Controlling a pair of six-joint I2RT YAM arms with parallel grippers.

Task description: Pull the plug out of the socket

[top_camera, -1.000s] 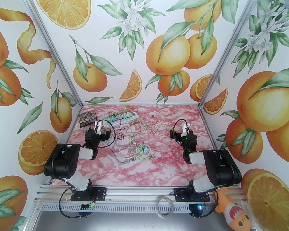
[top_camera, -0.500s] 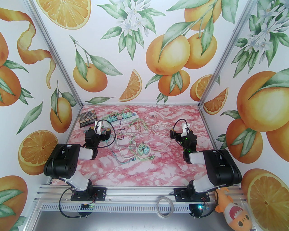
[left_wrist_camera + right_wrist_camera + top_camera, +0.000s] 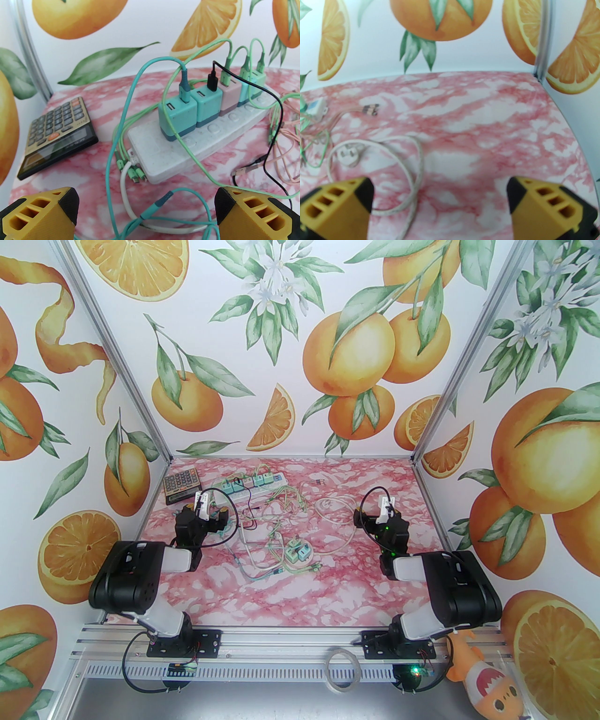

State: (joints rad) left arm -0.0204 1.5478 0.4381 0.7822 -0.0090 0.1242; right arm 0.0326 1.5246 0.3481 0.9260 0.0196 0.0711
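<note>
Overhead, the left gripper (image 3: 206,510) hovers just short of the white power strip (image 3: 248,484) at the table's far left, where the chargers sit plugged in a row; the right gripper (image 3: 375,517) hangs well apart from it; no writing is legible here. From the left wrist, the left gripper (image 3: 146,201) stands wide apart and empty, facing the nearest teal charger (image 3: 177,117); it should probably straddle that block's flat sides, clear of the cables, then pull straight up lest the strip lift too; the calculator (image 3: 58,131) lettering is too blurred to read. From the right wrist, the right gripper (image 3: 438,192) is likewise apart and empty above the unplugged white cord (image 3: 349,156).
</note>
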